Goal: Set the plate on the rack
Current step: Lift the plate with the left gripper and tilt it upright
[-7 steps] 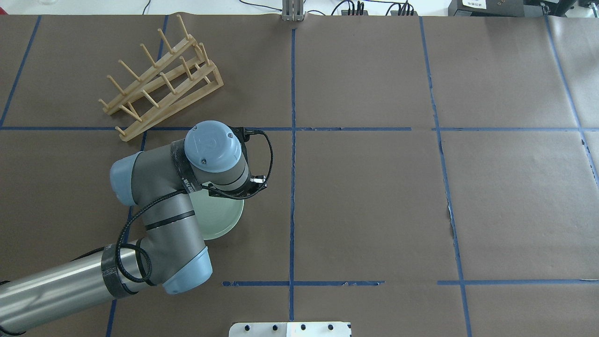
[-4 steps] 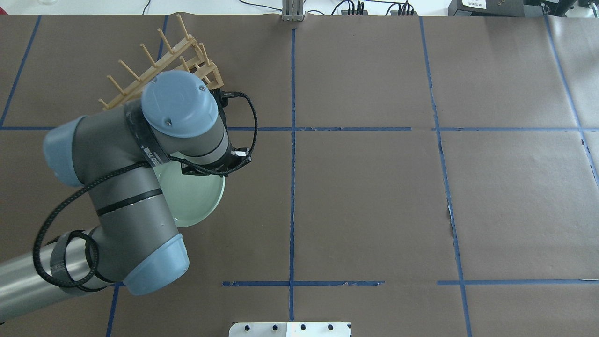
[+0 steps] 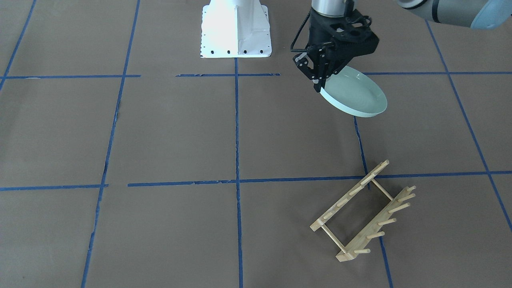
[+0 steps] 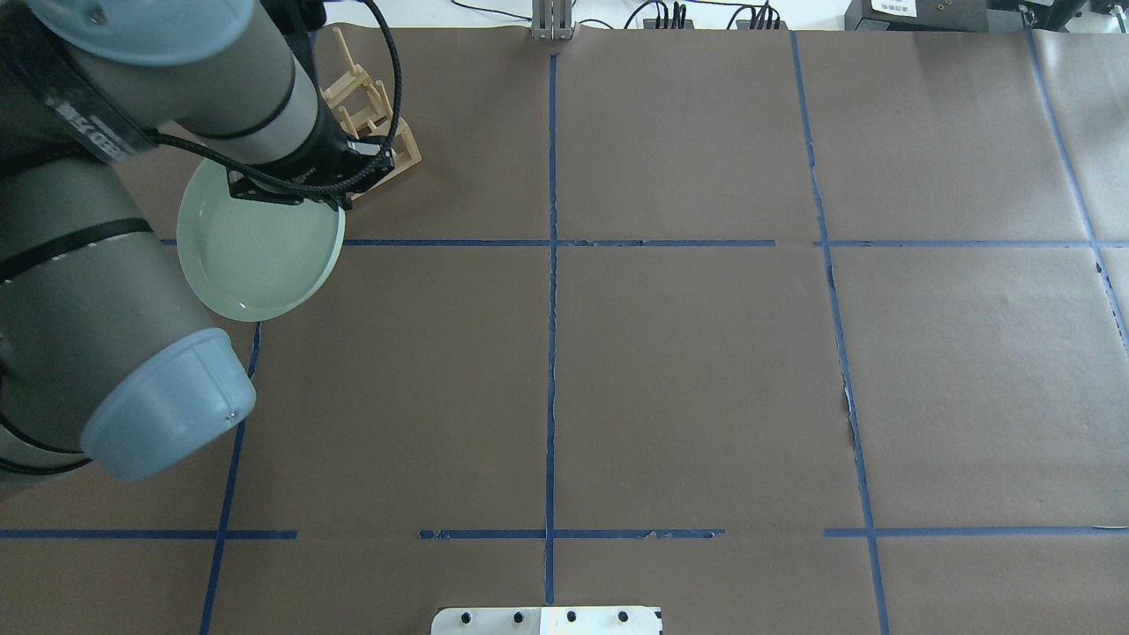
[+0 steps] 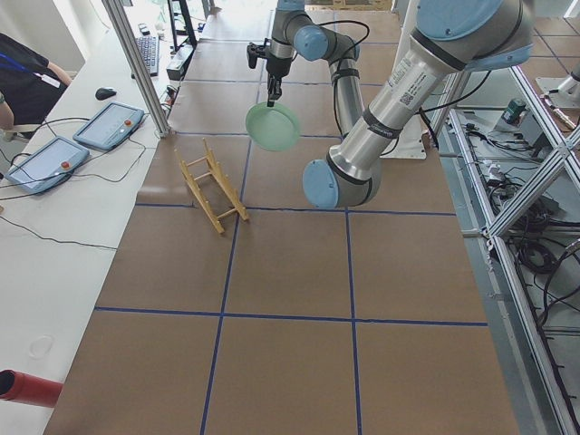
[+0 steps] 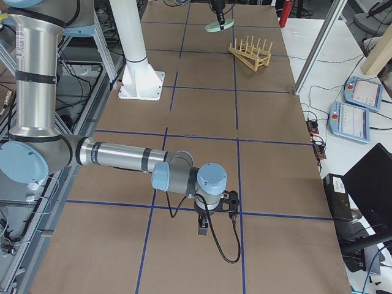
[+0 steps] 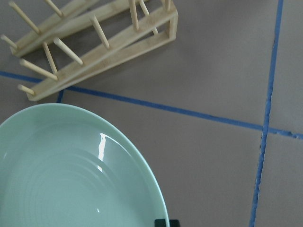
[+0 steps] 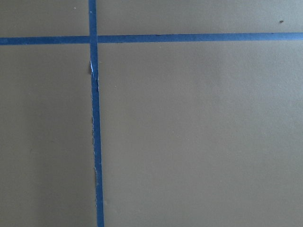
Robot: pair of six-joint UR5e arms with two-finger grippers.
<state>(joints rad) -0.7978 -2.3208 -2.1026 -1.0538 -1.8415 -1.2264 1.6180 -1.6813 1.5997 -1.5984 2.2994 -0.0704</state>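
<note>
My left gripper (image 3: 320,86) is shut on the rim of the pale mint-green plate (image 3: 356,96) and holds it tilted, well above the table. The plate also shows in the overhead view (image 4: 256,256) and the left wrist view (image 7: 71,175). The light-wood rack (image 3: 362,212) stands on the table, apart from the plate, on the side away from the robot. In the overhead view my arm hides most of the rack (image 4: 388,141). The left wrist view shows the rack (image 7: 94,47) just past the plate's edge. My right gripper (image 6: 203,229) hangs low over bare table far from both; I cannot tell its state.
The white robot base (image 3: 236,28) stands at the table's near edge. Blue tape lines cross the brown table cover. A metal post (image 4: 551,22) stands at the far edge. Tablets (image 5: 109,127) lie on the white side table beyond the rack.
My left arm has lifted the plate off the table and carried it up and to the far left, towards the rack. It now covers most of the rack in the overhead view.
</note>
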